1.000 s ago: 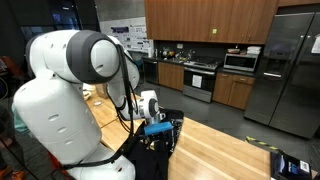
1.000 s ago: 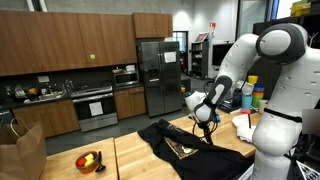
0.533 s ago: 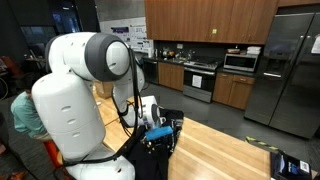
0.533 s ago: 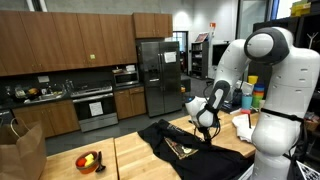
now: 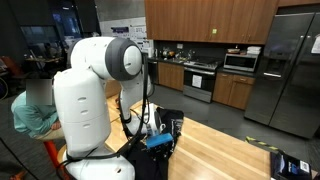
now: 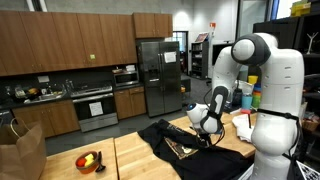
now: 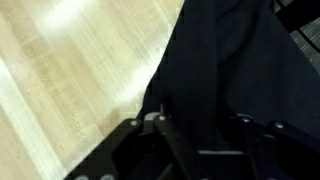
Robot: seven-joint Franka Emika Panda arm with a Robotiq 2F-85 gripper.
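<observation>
A black garment [image 6: 165, 133] lies crumpled on the wooden table [image 6: 130, 155]; it also shows in an exterior view as a dark heap [image 5: 168, 124] by the robot's base. My gripper [image 6: 207, 138] points down at the garment, low over the fabric, and is seen again beside the blue wrist part [image 5: 160, 140]. In the wrist view the black cloth [image 7: 230, 60] fills the right side and my gripper [image 7: 197, 140] sits right on it, fingers dark against dark fabric. Cloth lies between the jaws; whether they pinch it is not clear.
A bowl of fruit [image 6: 89, 160] and a brown paper bag [image 6: 20, 150] stand in the left foreground of an exterior view. Containers [image 6: 248, 97] sit behind the arm. A person in a teal top [image 5: 30, 112] sits beside the robot. Pale wood [image 7: 70, 70] shows left of the cloth.
The arm has come lower, onto the black garment. The jaws look narrower than before.
</observation>
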